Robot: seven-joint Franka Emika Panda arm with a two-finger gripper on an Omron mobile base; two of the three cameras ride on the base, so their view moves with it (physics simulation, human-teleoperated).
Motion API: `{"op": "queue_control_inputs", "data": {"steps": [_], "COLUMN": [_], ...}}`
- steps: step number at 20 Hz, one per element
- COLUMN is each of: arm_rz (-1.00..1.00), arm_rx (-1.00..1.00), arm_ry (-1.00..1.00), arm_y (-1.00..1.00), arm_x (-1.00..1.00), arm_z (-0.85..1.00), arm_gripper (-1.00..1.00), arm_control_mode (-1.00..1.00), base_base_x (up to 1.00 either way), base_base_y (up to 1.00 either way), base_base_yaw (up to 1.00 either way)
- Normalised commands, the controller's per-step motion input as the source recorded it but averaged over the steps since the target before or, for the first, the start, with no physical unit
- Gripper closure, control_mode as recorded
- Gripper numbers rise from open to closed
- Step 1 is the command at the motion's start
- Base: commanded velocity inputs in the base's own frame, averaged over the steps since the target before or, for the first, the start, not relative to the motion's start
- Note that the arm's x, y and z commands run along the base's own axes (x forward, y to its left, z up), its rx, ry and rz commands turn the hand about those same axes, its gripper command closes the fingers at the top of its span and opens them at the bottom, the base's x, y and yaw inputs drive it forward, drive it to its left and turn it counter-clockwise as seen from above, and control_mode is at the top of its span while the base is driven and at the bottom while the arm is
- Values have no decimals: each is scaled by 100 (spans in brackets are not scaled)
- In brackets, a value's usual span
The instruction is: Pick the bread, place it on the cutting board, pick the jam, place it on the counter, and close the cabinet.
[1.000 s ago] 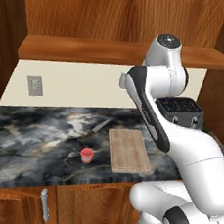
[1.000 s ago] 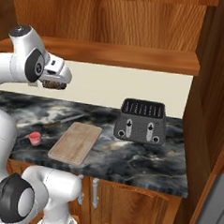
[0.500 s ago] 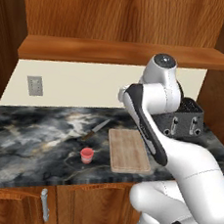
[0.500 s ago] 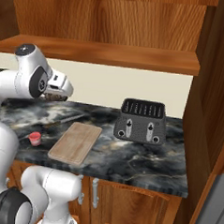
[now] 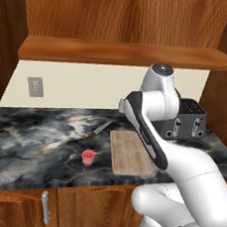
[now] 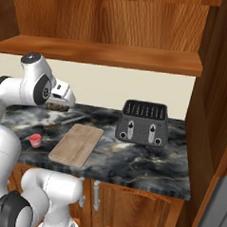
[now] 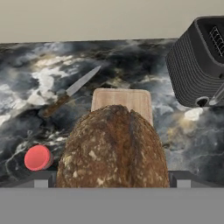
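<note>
— Lowered, that's what has changed: a second ago my hand was up near the cabinet (image 6: 109, 55) shelf, and now it hangs above the cutting board (image 5: 130, 153).

— What have your fingers (image 6: 58, 106) got?

— They're closed around the bread (image 7: 113, 151), a rough, dark brown loaf with pale speckles and a seam along its crust. In the hand view it bulges up between my tips, with the board's far end just beyond it.

— Why hold it there?

— I judge it's lined up for setting down; the board is flat, light tan wood with rounded corners, an easy landing.

— And the jam (image 5: 87, 157)?

— Small pink-red jar on the veined dark marble, left of the board. A knife (image 7: 72, 89) lies behind the board to its left, and a ribbed black toaster (image 6: 142, 122) stands to the board's right.
</note>
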Motion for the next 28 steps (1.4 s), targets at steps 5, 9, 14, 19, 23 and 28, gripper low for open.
{"op": "queue_control_inputs", "data": {"steps": [5,9,14,19,23,28], "arm_rz": [0,0,0,0,0,0], "arm_rx": [0,0,0,0,0,0], "arm_ry": [0,0,0,0,0,0], "arm_y": [0,0,0,0,0,0], "arm_x": [0,0,0,14,18,17], "arm_z": [-49,-46,-45,-33,-27,-27], "arm_gripper": [100,100,100,100,100,100], "arm_control_mode": [-100,-100,-100,-100,-100,-100], "base_base_x": [0,0,0,0,0,0], "base_base_y": [0,0,0,0,0,0], "base_base_yaw": [0,0,0,0,0,0]}}
